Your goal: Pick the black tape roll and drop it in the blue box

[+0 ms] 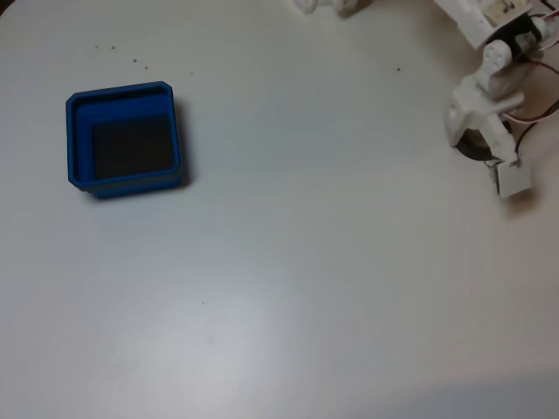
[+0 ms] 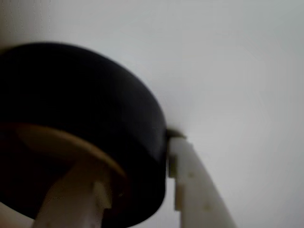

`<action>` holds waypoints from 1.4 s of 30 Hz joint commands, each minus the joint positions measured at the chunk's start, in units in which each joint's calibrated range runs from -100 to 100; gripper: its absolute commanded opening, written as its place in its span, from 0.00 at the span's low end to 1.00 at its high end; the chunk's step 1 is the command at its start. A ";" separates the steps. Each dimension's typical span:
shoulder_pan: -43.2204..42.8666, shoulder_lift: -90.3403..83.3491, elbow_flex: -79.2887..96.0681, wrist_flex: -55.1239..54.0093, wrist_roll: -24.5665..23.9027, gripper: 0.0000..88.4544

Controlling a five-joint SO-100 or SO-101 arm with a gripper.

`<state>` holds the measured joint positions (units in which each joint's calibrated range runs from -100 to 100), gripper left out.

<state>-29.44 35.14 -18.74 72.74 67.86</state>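
**At the table's right edge: tape roll caught between the fingers**

At the right edge of the fixed view, the white arm (image 1: 489,70) is seen reaching down to the pale table (image 1: 306,262), and the gripper (image 1: 489,153) is lowered over the black tape roll (image 1: 472,144), of which only a dark sliver is visible under the white parts.

Up close in the wrist view, the tape roll (image 2: 95,109) is seen lying on the table (image 2: 237,57) with its tan inner core (image 2: 61,142) exposed. One white finger (image 2: 76,199) is set inside the core, while the other finger (image 2: 194,185) is pressed against the roll's outer black wall. The gripper (image 2: 137,175) is thus closed onto one side of the ring, with only the roll's wall between the two fingers.

Well apart from it, at the left of the fixed view, the blue box (image 1: 79,131) is seen resting flat on the table, its dark floor bare.
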 commanded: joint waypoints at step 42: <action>3.70 -14.24 -2.91 8.20 0.16 0.01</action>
<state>-26.77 28.62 -18.83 79.80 67.95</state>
